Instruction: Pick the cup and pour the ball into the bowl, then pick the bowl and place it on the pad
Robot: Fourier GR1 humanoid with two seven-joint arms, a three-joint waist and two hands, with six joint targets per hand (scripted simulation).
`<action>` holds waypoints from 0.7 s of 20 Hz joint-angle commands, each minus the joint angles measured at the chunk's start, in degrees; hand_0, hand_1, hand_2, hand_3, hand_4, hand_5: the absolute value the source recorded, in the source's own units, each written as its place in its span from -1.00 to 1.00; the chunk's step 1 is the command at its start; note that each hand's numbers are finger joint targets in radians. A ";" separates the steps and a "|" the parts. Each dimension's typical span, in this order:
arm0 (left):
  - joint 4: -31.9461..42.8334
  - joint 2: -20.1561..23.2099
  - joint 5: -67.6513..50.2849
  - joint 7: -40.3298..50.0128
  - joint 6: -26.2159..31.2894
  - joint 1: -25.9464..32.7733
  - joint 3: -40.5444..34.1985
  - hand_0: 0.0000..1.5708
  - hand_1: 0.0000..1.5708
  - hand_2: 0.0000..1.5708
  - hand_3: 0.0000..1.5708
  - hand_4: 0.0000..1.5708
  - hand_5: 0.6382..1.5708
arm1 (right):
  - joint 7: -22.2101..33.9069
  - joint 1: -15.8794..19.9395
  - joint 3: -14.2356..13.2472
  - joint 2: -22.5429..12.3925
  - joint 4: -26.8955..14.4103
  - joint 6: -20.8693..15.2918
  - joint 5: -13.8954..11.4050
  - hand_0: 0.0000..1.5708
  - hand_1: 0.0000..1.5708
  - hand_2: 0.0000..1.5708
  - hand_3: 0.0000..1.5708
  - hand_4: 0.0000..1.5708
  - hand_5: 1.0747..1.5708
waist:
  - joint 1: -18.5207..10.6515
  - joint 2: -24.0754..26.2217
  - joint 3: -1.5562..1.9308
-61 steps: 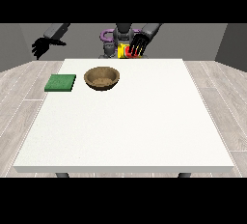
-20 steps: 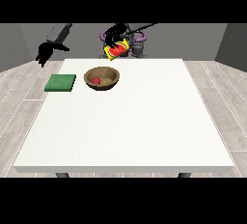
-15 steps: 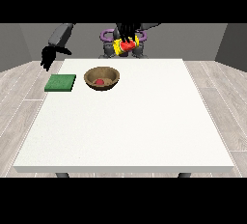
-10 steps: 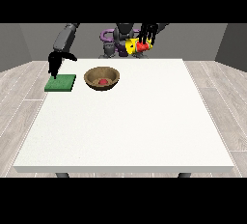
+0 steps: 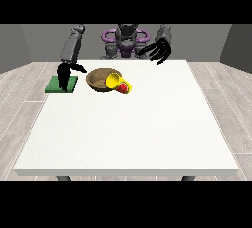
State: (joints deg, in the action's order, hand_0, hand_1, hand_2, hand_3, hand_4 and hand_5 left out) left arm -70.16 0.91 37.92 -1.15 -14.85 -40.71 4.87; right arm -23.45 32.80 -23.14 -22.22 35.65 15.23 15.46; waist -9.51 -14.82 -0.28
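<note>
**Cup down against the bowl, both hands empty**

The yellow cup [image 5: 119, 82] lies on its side on the white table [image 5: 128, 133], a little above and left of the frame's centre, its open mouth leaning against the right rim of the brown bowl [image 5: 100, 79]. A red shape, part of the picture on the cup's side, shows at the cup's lower right; it cannot be told whether the ball is inside the bowl.

The hand at the view's right [image 5: 158, 51] hangs above the table's far edge, fingers spread wide, holding nothing. The hand at the view's left [image 5: 64, 74] points down over the green pad [image 5: 62, 84] at the left; its fingers look straight and it grips nothing.

The bowl-to-pad step seems next, and the risks are plain. The cup resting on the rim could be dragged or knocked further when the bowl is lifted. If the ball sits outside the bowl, it may roll away. The hand over the pad also occupies the spot where the bowl must land.
</note>
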 commanded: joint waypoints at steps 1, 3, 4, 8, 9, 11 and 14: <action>1.40 -0.87 -12.83 -6.69 -1.25 2.42 -4.59 -1.00 -1.00 -1.00 -1.00 0.02 0.96 | 2.25 2.40 2.09 3.50 2.43 -1.57 -0.34 -1.00 -1.00 -1.00 -1.00 -0.49 0.99 | 2.95 -2.58 0.05; 2.79 -0.88 -17.37 -9.09 -1.04 4.68 -4.63 -1.00 -1.00 -1.00 -1.00 -1.00 0.94 | 4.02 2.93 3.60 3.93 3.40 -1.13 -0.96 -1.00 -1.00 -1.00 -1.00 -0.52 0.97 | 4.94 -1.69 0.13; 4.42 -0.89 -17.07 -12.19 0.65 4.73 -7.07 -1.00 -1.00 -1.00 -1.00 -1.00 0.91 | 3.37 2.59 3.92 4.77 4.03 -2.38 -1.30 -1.00 -1.00 -1.00 -1.00 -0.58 0.95 | 4.70 -2.35 0.18; 6.88 0.84 -19.61 -13.04 5.32 7.06 -7.89 -1.00 -1.00 -1.00 -1.00 -1.00 0.89 | 4.87 0.53 6.26 7.80 3.16 -4.86 -2.78 -1.00 -1.00 -1.00 -1.00 -0.86 0.88 | 5.90 2.68 0.27; 9.22 -0.45 -20.31 -14.62 3.56 6.44 -8.96 -1.00 -1.00 -1.00 -1.00 -1.00 0.90 | 7.78 2.91 7.04 8.55 4.84 -5.73 -2.57 -1.00 -1.00 -1.00 -1.00 -0.97 0.88 | 7.37 2.93 0.26; 7.82 0.66 -20.25 -14.85 3.98 7.12 -8.94 -1.00 -1.00 -1.00 -1.00 -1.00 0.90 | 4.85 -0.01 6.63 6.02 2.32 -2.39 -2.82 -1.00 -1.00 -1.00 -1.00 -1.00 0.89 | 7.22 2.68 0.29; 10.66 1.14 -21.46 -14.19 4.26 6.95 -10.10 -1.00 -1.00 -1.00 -1.00 -1.00 0.92 | 5.58 -0.55 9.11 11.05 3.62 -5.77 -3.83 -1.00 -1.00 -1.00 -1.00 -0.90 0.89 | 8.49 5.36 0.28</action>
State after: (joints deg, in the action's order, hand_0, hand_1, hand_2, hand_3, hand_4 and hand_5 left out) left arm -61.72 1.09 18.37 -14.08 -11.84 -34.57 -3.67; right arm -18.76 33.03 -15.73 -13.86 38.96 11.33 12.32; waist -2.01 -11.71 -0.03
